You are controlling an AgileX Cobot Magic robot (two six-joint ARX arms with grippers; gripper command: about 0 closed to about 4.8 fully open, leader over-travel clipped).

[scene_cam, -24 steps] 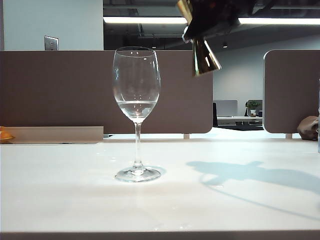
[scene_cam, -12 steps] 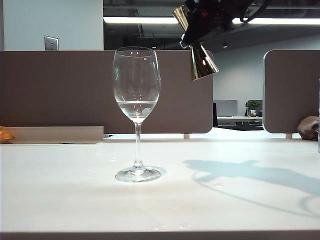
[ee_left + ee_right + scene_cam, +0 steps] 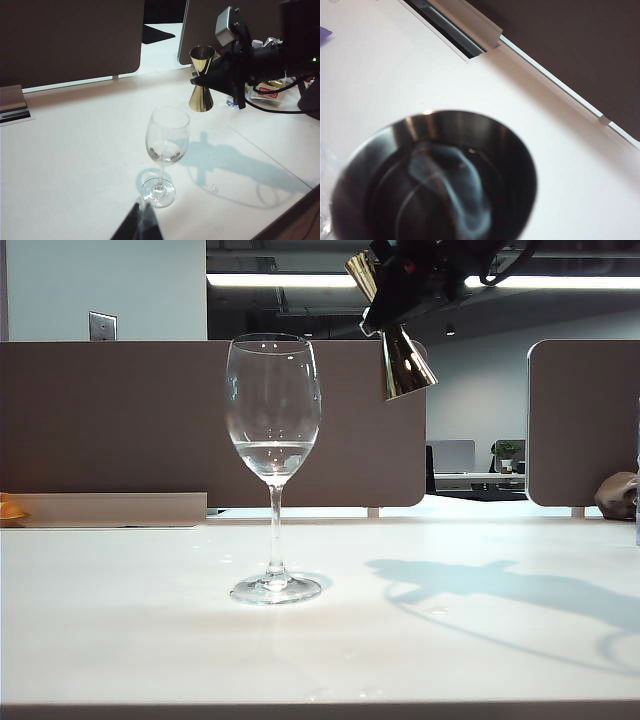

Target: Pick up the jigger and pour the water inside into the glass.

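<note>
jigger (image 3: pixel 400 335): gold, hourglass-shaped, tilted, high in the air, right of the glass rim
glass (image 3: pixel 273 465): clear, stemmed, upright on the table
water (image 3: pixel 273 454): shallow pool in the glass bowl

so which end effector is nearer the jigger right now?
Right. The right end effector is clamped on the jigger at its waist, held in the air. The left end effector sits apart, on the near side of the wine glass.

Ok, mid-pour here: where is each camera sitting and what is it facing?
Exterior: table height, side-on to the glass; right gripper holds the jigger aloft, tilted.
Left wrist: raised, looking down over the table; left gripper tips at the frame's edge.
Right wrist: looks into the jigger's cup; no fingers visible.
Shared: exterior and left wrist show glass, jigger, right gripper.
</note>
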